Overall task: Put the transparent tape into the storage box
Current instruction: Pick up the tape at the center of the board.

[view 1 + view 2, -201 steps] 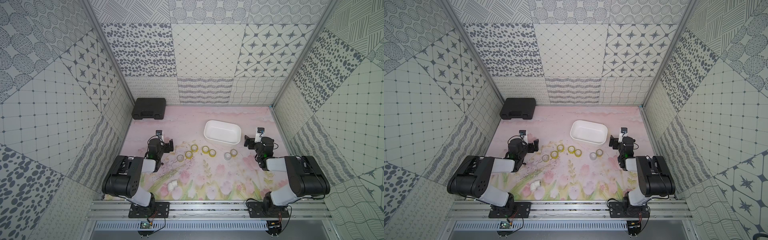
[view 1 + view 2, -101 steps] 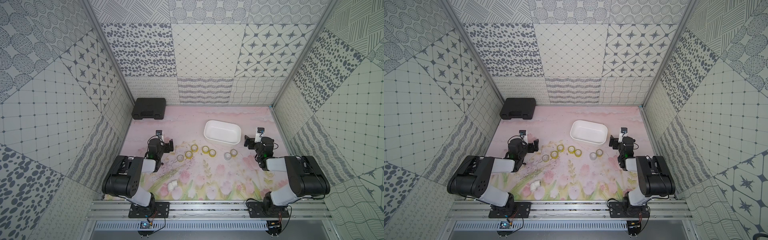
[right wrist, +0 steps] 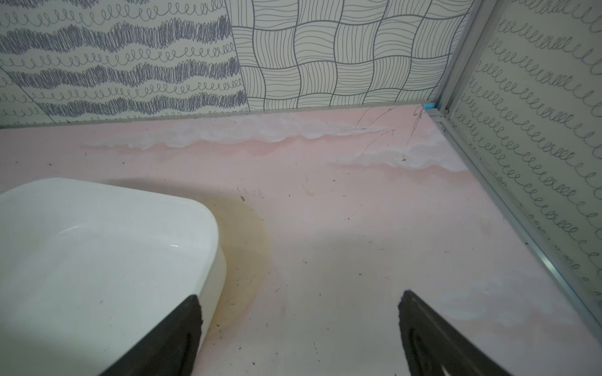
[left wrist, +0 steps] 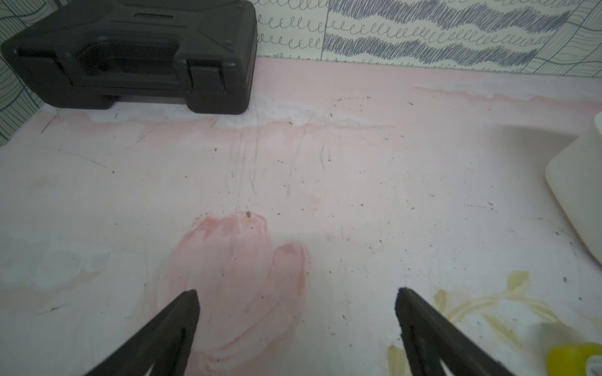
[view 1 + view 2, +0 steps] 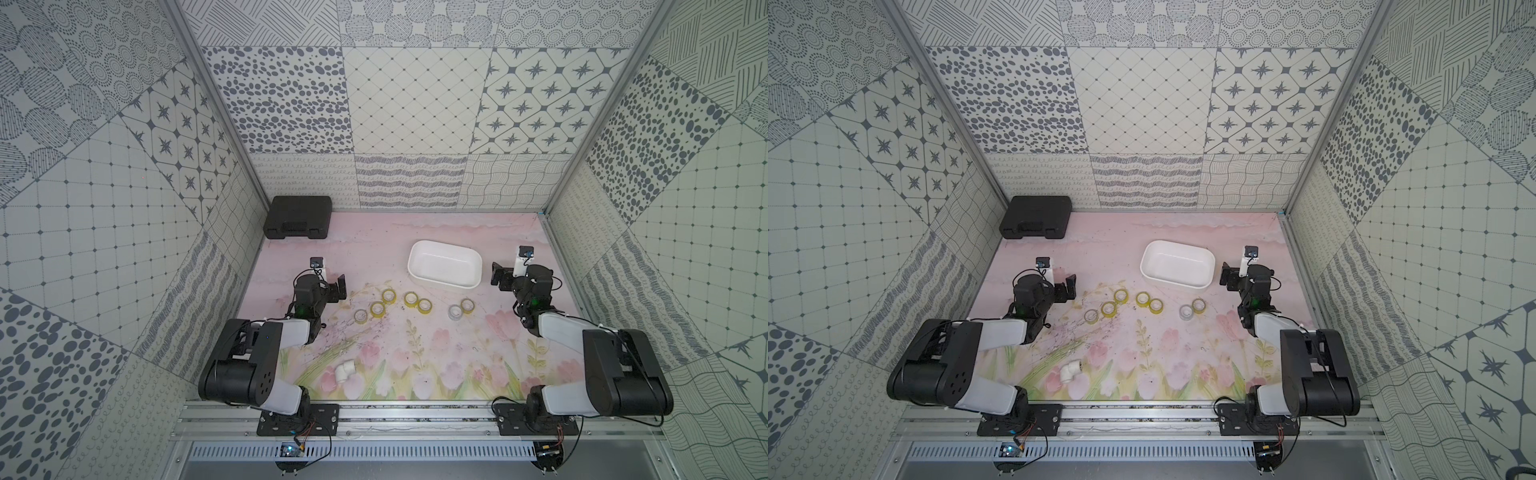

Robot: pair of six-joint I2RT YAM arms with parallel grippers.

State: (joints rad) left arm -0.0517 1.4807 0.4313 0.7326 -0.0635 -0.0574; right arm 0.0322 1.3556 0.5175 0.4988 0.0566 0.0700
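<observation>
Pink floral mat within patterned walls; left hand and right hand gape empty

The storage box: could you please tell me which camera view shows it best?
Both top views show the storage box whole, with its rim and empty inside. The right wrist view catches only one rounded corner, cut off by the frame. The left wrist view shows just a sliver of its outer wall.
</observation>
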